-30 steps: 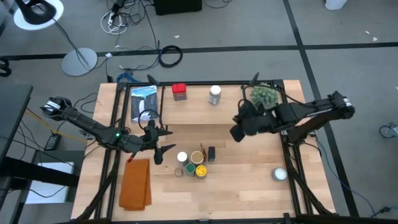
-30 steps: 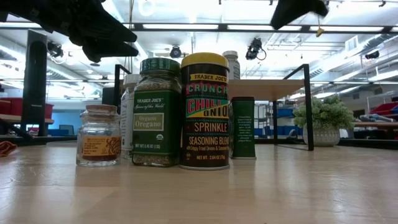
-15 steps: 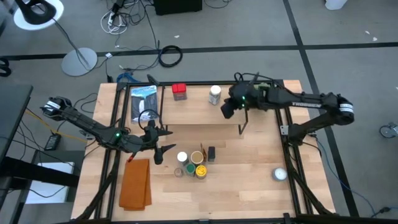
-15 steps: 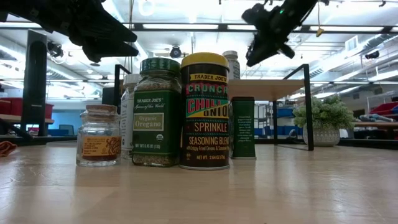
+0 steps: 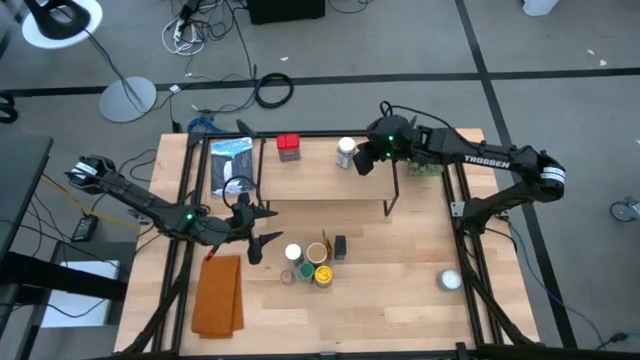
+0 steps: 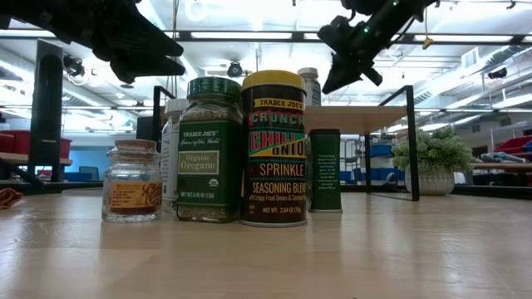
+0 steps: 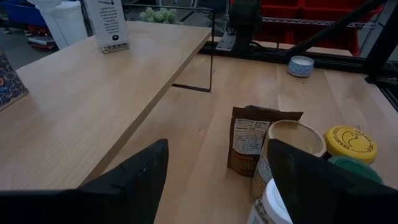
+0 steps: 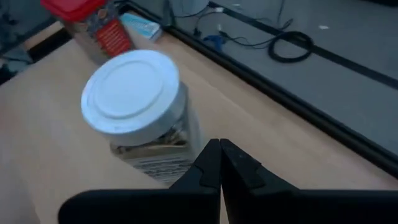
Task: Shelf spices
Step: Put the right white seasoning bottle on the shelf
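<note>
My right gripper (image 8: 219, 163), pressed together, hangs beside the white-lidded jar (image 8: 140, 112) on the shelf (image 5: 320, 178); only my wrist view shows the jar's contents.

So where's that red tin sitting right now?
In the high view the red tin stands on the shelf, toward its back left, with the white-lidded jar to its right and the shut right gripper just past that jar.

1. You had an orange cloth (image 5: 218, 296) lying flat at the table's left front.
2. A small white round object (image 5: 449, 280) sat alone near the right front.
3. A green spiky plant ball (image 5: 427, 163) stood at the right rear.
4. A blue-and-white packet (image 5: 231, 165) lay at the left rear.
</note>
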